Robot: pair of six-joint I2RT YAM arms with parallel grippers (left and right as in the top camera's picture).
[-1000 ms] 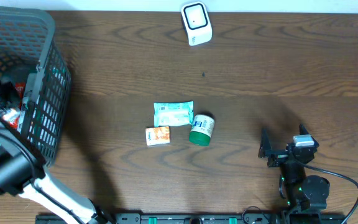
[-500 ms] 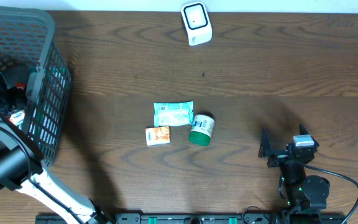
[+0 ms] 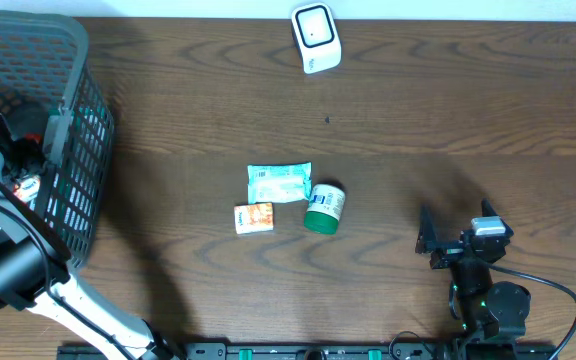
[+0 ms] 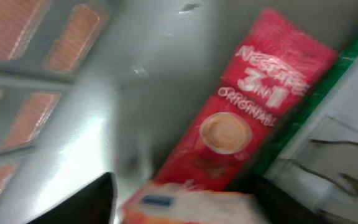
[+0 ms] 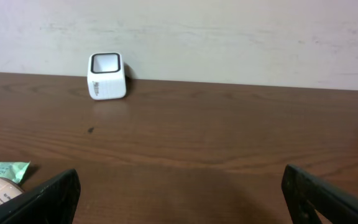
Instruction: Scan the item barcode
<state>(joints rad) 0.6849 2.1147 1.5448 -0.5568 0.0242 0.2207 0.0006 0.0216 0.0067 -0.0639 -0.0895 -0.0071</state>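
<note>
Your left gripper [image 3: 23,175] is down inside the grey basket [image 3: 78,130] at the bench's left edge. Its camera sits close over a red Nestlé 3in1 sachet [image 4: 241,106] lying slantwise on the basket floor. An orange-and-white packet [image 4: 185,205] lies just beside the sachet's lower end, and a green-edged white pack [image 4: 334,143] runs along its right side. You see only 1 dark finger [image 4: 86,202] at the lower left, and the view is blurred, so you cannot tell whether the jaws, about two-thirds open, hold anything.

Your right gripper [image 3: 428,240] hovers near the bench's near right corner, jaws spread wide and empty.

The white scanner [image 3: 316,37] stands at the middle of the far edge. In the middle of the bench lie 3 items: a green-and-white packet [image 3: 279,183], a small orange box [image 3: 254,217] just beside it, and a green-lidded jar [image 3: 324,208] on its side at the packet's right end
</note>
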